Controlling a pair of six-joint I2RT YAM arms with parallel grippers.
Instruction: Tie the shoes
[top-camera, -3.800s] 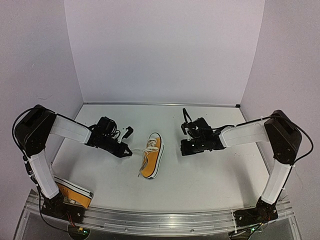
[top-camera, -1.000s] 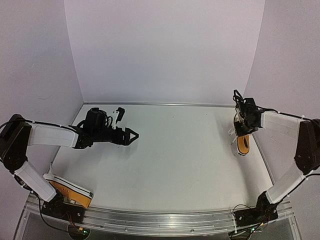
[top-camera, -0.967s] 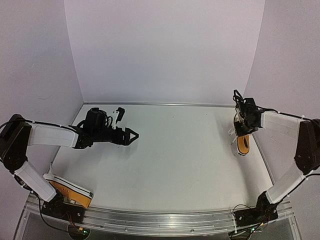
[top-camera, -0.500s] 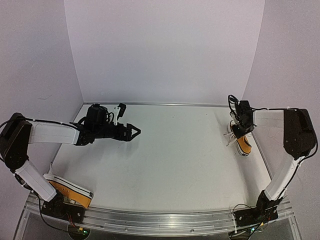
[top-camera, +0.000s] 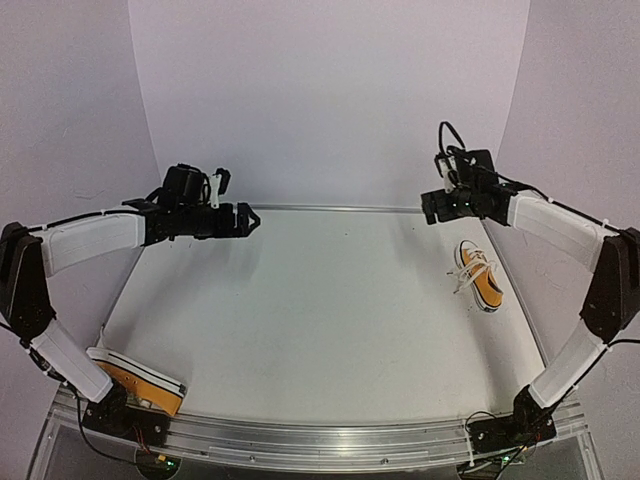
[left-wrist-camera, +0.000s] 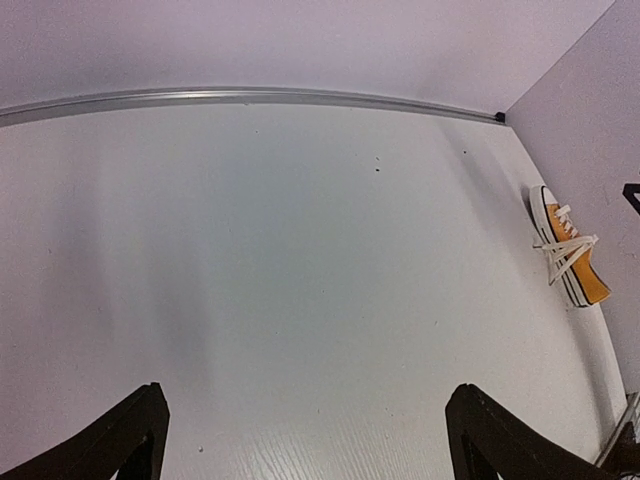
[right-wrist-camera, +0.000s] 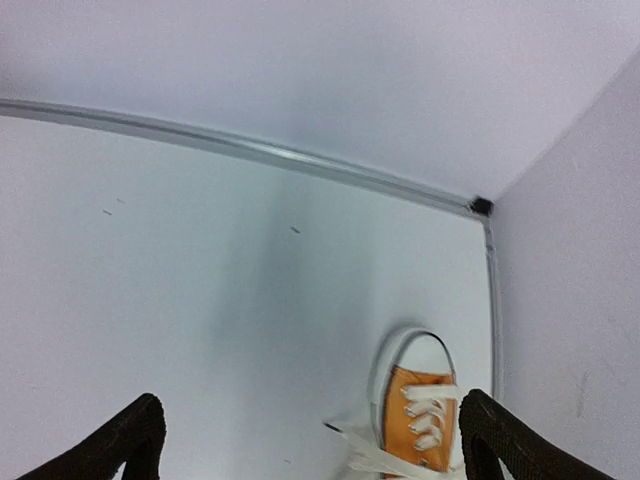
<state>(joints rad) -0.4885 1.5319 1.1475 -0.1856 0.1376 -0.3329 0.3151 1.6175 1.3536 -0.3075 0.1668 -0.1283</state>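
The left gripper (top-camera: 245, 217), upper left, and the right gripper (top-camera: 428, 208), upper right, hang above the table (top-camera: 320, 330), jaws spread wide, holding nothing. One shoe (top-camera: 482, 280) lies mid right, seemingly set aside, its laces (top-camera: 470, 272) possibly knotted. The other shoe (top-camera: 140, 385) waits lower left.

Left arm (top-camera: 95, 238) and right arm (top-camera: 555, 222) aloft, left fingers (left-wrist-camera: 120, 445) spread, right fingers (right-wrist-camera: 130, 440) spread

white table (top-camera: 320, 340) | lilac walls (top-camera: 330, 100) | metal strip at far edge (left-wrist-camera: 250, 96) | aluminium rail near edge (top-camera: 320, 438)
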